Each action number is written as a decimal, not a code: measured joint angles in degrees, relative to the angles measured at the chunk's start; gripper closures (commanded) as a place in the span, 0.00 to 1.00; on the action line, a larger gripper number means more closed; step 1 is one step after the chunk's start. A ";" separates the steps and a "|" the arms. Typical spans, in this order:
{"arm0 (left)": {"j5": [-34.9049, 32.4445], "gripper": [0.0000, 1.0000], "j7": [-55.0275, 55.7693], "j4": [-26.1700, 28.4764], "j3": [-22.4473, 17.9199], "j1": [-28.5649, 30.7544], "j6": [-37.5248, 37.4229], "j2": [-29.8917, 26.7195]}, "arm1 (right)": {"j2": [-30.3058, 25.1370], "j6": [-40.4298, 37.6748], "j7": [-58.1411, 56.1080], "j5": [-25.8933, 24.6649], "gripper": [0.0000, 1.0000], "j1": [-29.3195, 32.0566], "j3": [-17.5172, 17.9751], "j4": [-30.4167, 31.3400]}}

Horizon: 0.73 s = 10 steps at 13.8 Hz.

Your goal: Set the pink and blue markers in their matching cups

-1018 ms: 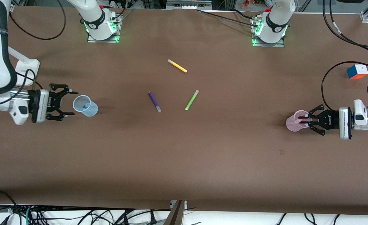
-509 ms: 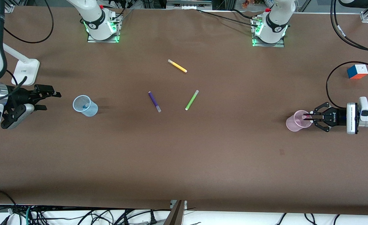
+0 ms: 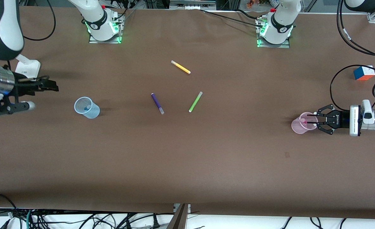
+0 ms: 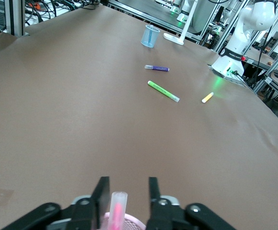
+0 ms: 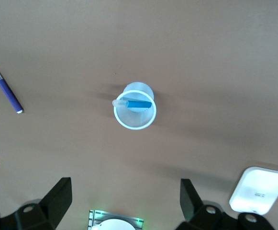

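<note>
The pale blue cup (image 3: 90, 112) stands toward the right arm's end of the table with the blue marker (image 3: 86, 108) leaning inside it; the right wrist view shows the cup (image 5: 135, 128) and marker (image 5: 139, 104) from above. My right gripper (image 3: 43, 96) is wide open and empty, raised and drawn back from that cup (image 5: 124, 201). The pale pink cup (image 3: 297, 127) stands toward the left arm's end with the pink marker (image 3: 305, 121) upright in it. My left gripper (image 3: 311, 122) is open over the cup's rim (image 4: 134, 221), its fingers either side of the marker (image 4: 117, 211).
A purple marker (image 3: 157, 103), a lime-green marker (image 3: 195, 101) and a yellow marker (image 3: 181, 67) lie mid-table. A colour cube (image 3: 364, 72) sits near the left arm's end. A white stand base (image 3: 25, 68) sits near the right arm's end.
My right gripper has pulled away from the blue cup and risen, toward the right arm's end. My left gripper has stayed at the pink cup and its jaws have spread off the pink marker.
</note>
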State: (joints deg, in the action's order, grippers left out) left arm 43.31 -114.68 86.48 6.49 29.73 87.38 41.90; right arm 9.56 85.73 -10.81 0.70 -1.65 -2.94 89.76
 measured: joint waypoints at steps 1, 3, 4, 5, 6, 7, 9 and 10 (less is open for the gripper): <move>0.00 0.00 0.77 -0.40 -0.04 0.33 -0.36 0.00 | -2.37 0.03 0.00 -0.20 0.00 0.94 0.55 1.07; -0.32 0.00 5.22 -2.88 -0.41 0.82 -3.17 -0.10 | -7.36 -0.10 0.00 -0.49 0.00 1.82 0.68 2.37; -1.35 0.00 9.60 -4.88 -0.42 0.87 -4.04 -0.23 | -9.80 -0.71 0.00 -0.58 0.00 2.17 0.72 2.97; -2.99 0.00 15.17 -6.95 -0.25 0.86 -4.62 -0.59 | -11.75 -1.60 0.00 -0.85 0.00 2.47 0.71 3.69; -4.73 0.00 21.23 -8.49 0.06 0.78 -4.99 -1.43 | -13.00 -2.14 0.00 -1.30 0.00 2.66 0.72 4.32; -6.10 0.00 26.86 -9.27 0.41 0.60 -5.24 -2.51 | -13.53 -2.65 0.14 -1.47 0.00 2.75 0.75 4.66; -7.98 0.00 36.65 -10.00 0.76 -0.83 -5.43 -4.90 | -13.58 -3.65 2.64 -1.49 0.00 2.82 0.98 4.80; -9.69 0.00 41.58 -10.20 0.95 -1.97 -5.43 -6.29 | -13.56 -3.94 4.01 -1.49 0.00 2.82 1.09 4.85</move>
State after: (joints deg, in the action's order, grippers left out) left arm 33.62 -73.10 76.28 7.44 27.76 81.94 35.61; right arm -4.00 81.78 -6.80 -0.79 1.17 -1.85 94.61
